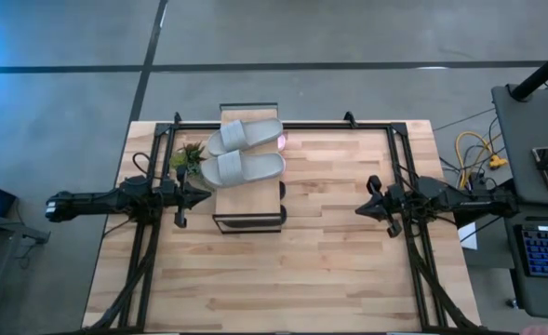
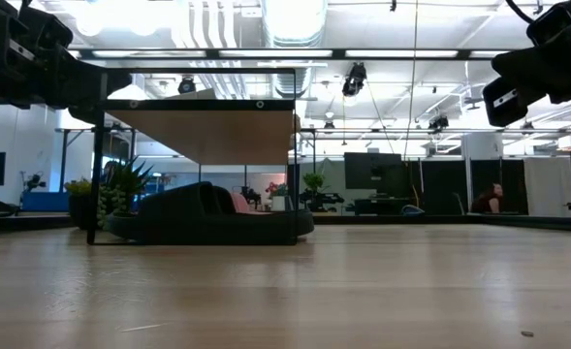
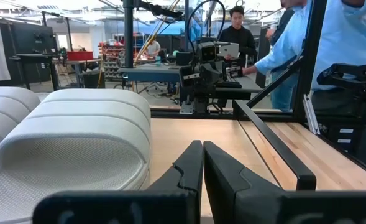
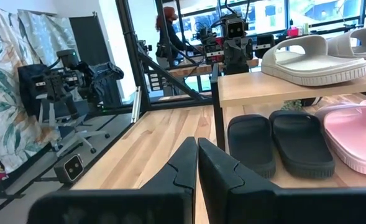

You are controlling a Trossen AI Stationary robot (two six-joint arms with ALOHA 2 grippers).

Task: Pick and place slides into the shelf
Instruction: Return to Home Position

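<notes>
Seen from above, the grey slides (image 1: 244,168) lie on top of the shelf (image 1: 248,203). The black slides (image 4: 251,144) and pink slides (image 4: 356,134) under it show properly only in the right wrist view. The left gripper (image 1: 207,196) rests closed just beside the shelf. The right gripper (image 1: 359,208), also closed, is well apart from it. The counter (image 1: 329,270) is pale wood, and a person (image 3: 350,37) stands beyond it.

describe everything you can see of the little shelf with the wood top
The small narrow shelf has a light wooden plank top on a thin black metal frame, open below. It stands upright on the wooden table. Two grey foam slides lie on the plank; black slides and pink slides sit under it. A small green plant stands beside it.
</notes>
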